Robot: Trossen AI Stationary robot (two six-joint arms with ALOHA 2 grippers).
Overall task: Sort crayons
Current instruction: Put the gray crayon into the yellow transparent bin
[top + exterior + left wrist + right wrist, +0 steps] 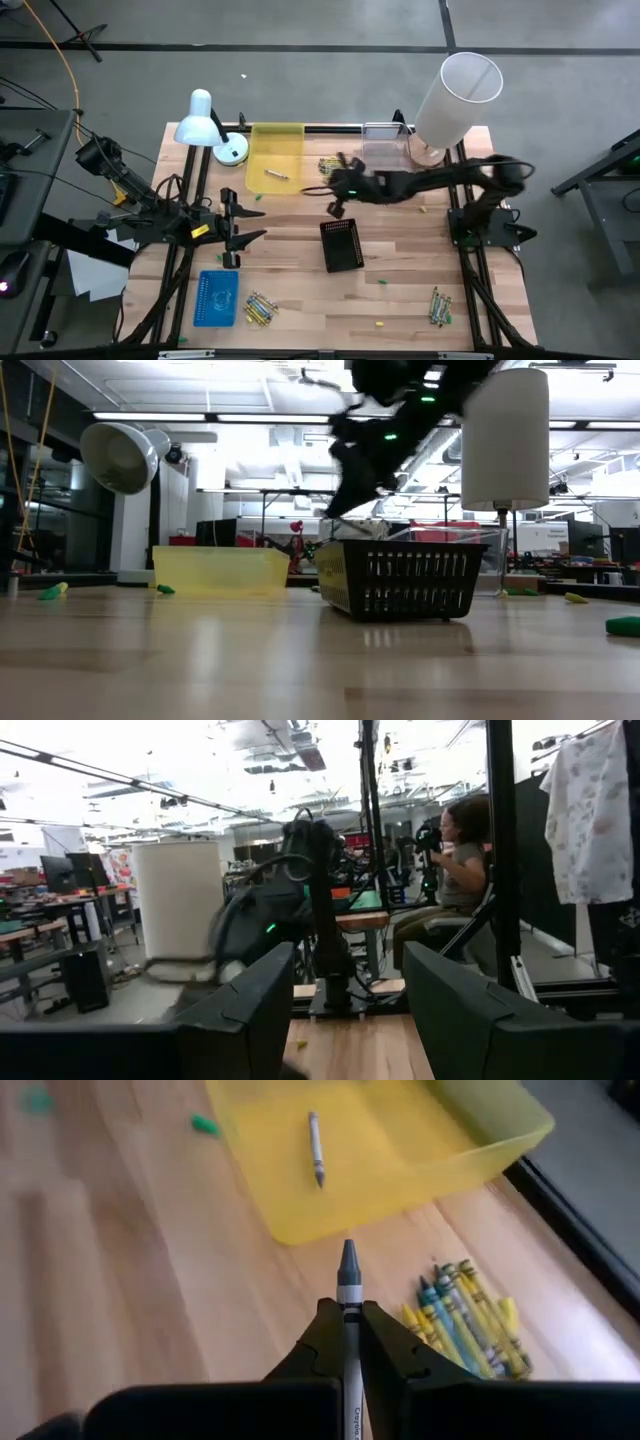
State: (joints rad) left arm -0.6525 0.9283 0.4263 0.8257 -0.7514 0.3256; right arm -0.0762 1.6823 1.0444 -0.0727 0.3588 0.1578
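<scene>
Right end effector pinching grey crayon, raised above surface near yellow tray and crayon pile; one crayon in tray; left end effector spread, waiting at left

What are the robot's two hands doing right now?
Left gripper: open, holding nothing, waiting at the table's left side.
Right gripper: shut on a grey crayon, near the yellow tray.

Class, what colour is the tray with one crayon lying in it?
Yellow tray; the crayon inside looks grey. Right wrist view shows it best.
</scene>
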